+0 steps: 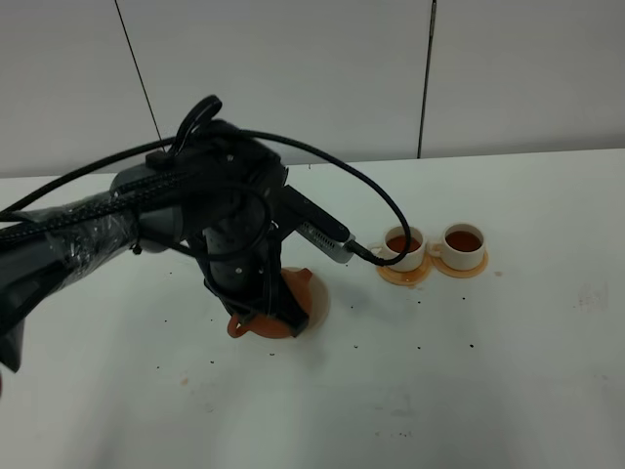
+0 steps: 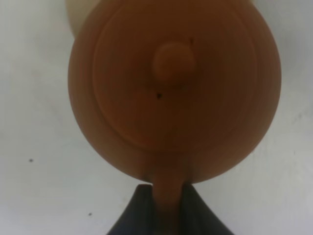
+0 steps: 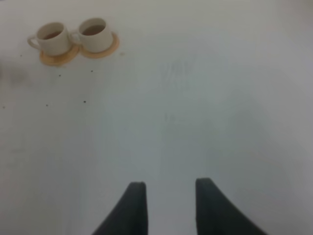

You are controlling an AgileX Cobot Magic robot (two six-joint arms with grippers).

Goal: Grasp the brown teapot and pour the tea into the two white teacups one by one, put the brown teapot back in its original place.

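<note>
- Over the table from the high camera, the left arm hangs low at centre-left, and its left gripper comes down on the brown teapot. One reddish-brown pot shows, squat and round, mostly hidden under the arm, sitting on the pale beige disc, whose right edge peeks out. Two white teacups stand side by side to the far right, each on an orange coaster and each holding dark tea. The white table lies bare to the right and near side, dotted with small dark specks.
- From the left wrist camera, the brown teapot fills the picture: smooth clay, a round lid with one knob in its middle. The loop handle runs back between the dark fingers, which are clamped on it. A sliver of the pale beige disc shows behind the pot.
- From the right wrist camera, the right gripper floats over bare table, fingers a little apart and holding nothing. Both teacups sit far off, touching or nearly so, well clear of it.
</note>
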